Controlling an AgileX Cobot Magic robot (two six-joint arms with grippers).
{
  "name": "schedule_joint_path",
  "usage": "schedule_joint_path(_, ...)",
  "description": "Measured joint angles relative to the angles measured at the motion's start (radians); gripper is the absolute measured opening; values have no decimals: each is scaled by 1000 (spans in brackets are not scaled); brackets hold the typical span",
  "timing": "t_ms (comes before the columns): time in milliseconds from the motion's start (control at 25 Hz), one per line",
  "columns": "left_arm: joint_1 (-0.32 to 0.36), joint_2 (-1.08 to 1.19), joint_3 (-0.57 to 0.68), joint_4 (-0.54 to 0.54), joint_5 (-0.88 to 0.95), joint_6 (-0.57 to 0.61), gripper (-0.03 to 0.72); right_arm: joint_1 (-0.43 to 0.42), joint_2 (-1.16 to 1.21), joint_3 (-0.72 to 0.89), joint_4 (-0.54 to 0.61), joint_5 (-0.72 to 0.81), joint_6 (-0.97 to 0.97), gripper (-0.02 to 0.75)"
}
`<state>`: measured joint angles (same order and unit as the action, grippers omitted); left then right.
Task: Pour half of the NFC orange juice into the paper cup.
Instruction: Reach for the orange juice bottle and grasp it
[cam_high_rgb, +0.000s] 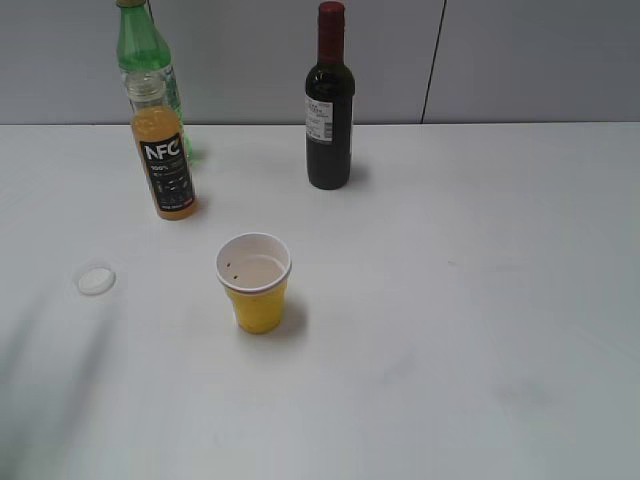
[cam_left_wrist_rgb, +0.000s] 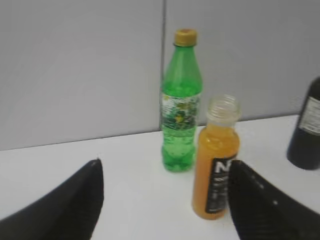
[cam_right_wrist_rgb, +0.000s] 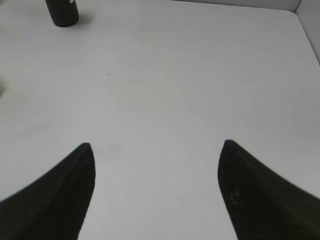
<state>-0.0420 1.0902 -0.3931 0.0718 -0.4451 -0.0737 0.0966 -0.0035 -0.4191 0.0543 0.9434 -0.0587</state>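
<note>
On the white table (cam_high_rgb: 480, 330), starting at the far left of the exterior view, a small white cap (cam_high_rgb: 97, 279) lies flat by itself. Neither gripper shows in that view.

The left gripper (cam_left_wrist_rgb: 165, 200) stands wide open with nothing between its jaws; its 2 dark fingers (cam_left_wrist_rgb: 75, 205) frame the bottom of the left wrist view. Ahead of it, just inside its right finger, stands the juice (cam_left_wrist_rgb: 216, 160), upright and uncapped, orange liquid filling it up to the shoulder, the black label partly hidden by that finger. The green bottle (cam_left_wrist_rgb: 181, 100) stands upright a little farther off and slightly to the left of the juice, capped in yellow, close behind it. In the exterior view the juice (cam_high_rgb: 164, 150) overlaps the green bottle (cam_high_rgb: 146, 60).

The cup (cam_high_rgb: 256, 282) stands upright nearer the camera than the juice and to its right, apart from it, and it is out of the left wrist view. Its white inside looks plain; whether it holds any liquid cannot be told.

The wine bottle (cam_high_rgb: 329, 100) stands upright farther right, at the back, well apart from the cup.

The right gripper (cam_right_wrist_rgb: 156, 192) is also spread wide and empty, over bare table, with only the wine bottle's base (cam_right_wrist_rgb: 62, 12) far ahead to its left.
</note>
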Motion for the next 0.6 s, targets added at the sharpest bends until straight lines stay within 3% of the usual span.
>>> schedule_joint_path(120,0,129,-1,212,-134,-162,590,0,0,0,0,0,0,576)
schedule_joint_path(200,0,221,-10,308,-205,-212,590,0,0,0,0,0,0,576)
schedule_joint_path(480,6,450,-158,476,-280,-276,590,0,0,0,1,0,0,576)
schedule_joint_path(600,57,517,-219,557,-357,-353,590,0,0,0,2,0,0,576)
